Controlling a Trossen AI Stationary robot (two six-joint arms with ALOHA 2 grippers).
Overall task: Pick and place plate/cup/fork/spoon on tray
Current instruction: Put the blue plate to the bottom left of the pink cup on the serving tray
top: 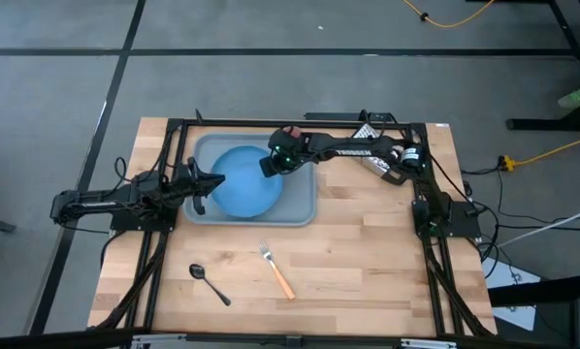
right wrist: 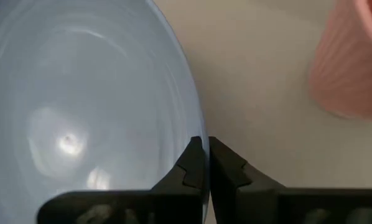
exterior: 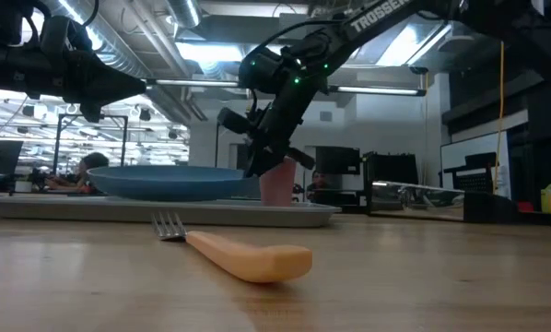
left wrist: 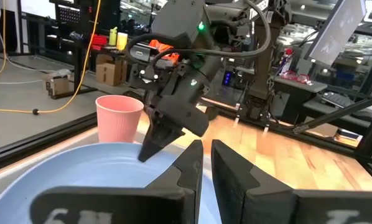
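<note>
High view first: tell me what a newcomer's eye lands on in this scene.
The bright-blue plate fills most of the grey-blue tray at the table's far side, and the right gripper hangs over the plate's far-right rim with fingers closed on it. The pink cup stands in the tray just beside it. On the bare wood nearer the camera lie the orange-handled fork and the dark spoon, both outside the tray.

I saw the plate (top: 243, 182) lying in the tray (top: 300, 211), the cup (top: 292, 132) at its two o'clock. The fork (top: 275, 270) and spoon (top: 209, 283) lay on the table (top: 368, 271) at the tray's six o'clock.
</note>
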